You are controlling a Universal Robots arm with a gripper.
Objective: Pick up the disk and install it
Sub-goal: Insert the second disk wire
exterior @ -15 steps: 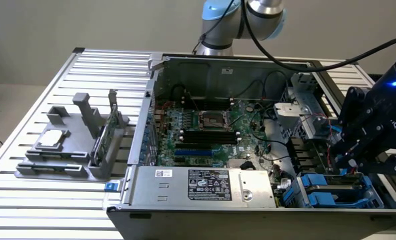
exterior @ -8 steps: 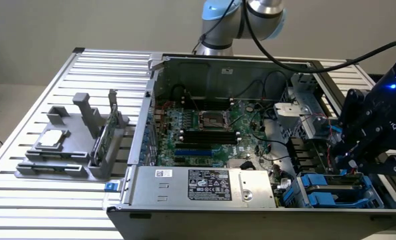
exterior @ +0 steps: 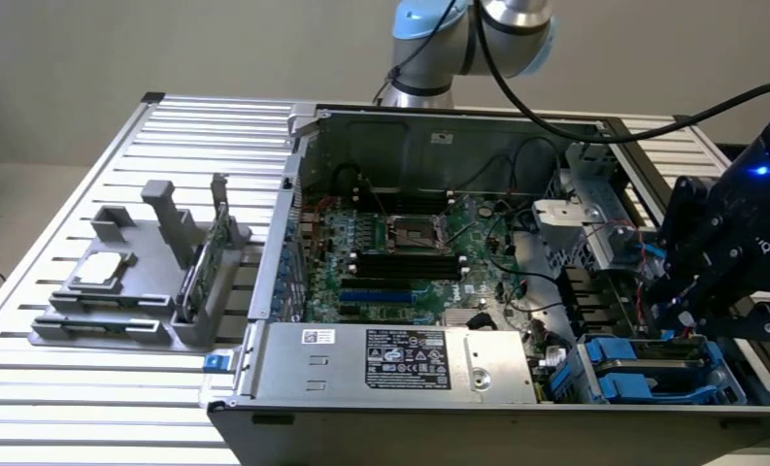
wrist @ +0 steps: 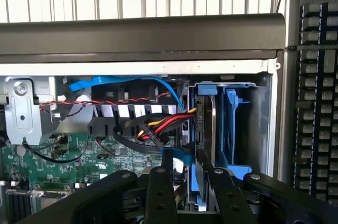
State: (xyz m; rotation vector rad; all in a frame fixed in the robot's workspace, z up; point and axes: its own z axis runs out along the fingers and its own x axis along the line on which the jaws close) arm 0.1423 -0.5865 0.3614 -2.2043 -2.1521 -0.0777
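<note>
The disk (wrist: 203,129) stands on edge in the blue drive bay (wrist: 235,129) at the corner of the open computer case, its blue carrier rail facing me. My gripper (wrist: 189,174) reaches down over it, one black finger on each side of the disk's near edge, not yet shut on it. In the exterior view the gripper (exterior: 680,325) hangs just above the blue bay (exterior: 631,374) at the case's front, on the exterior view's right.
Red, yellow and black power wires (wrist: 158,126) and a blue data cable (wrist: 171,158) run close beside the disk. The power supply (exterior: 398,359) and motherboard (exterior: 398,252) lie further in. A grey holder (exterior: 139,291) outside the case carries a small silver drive (exterior: 100,270) and a green card (exterior: 203,272). A keyboard (wrist: 317,102) lies beyond the case wall.
</note>
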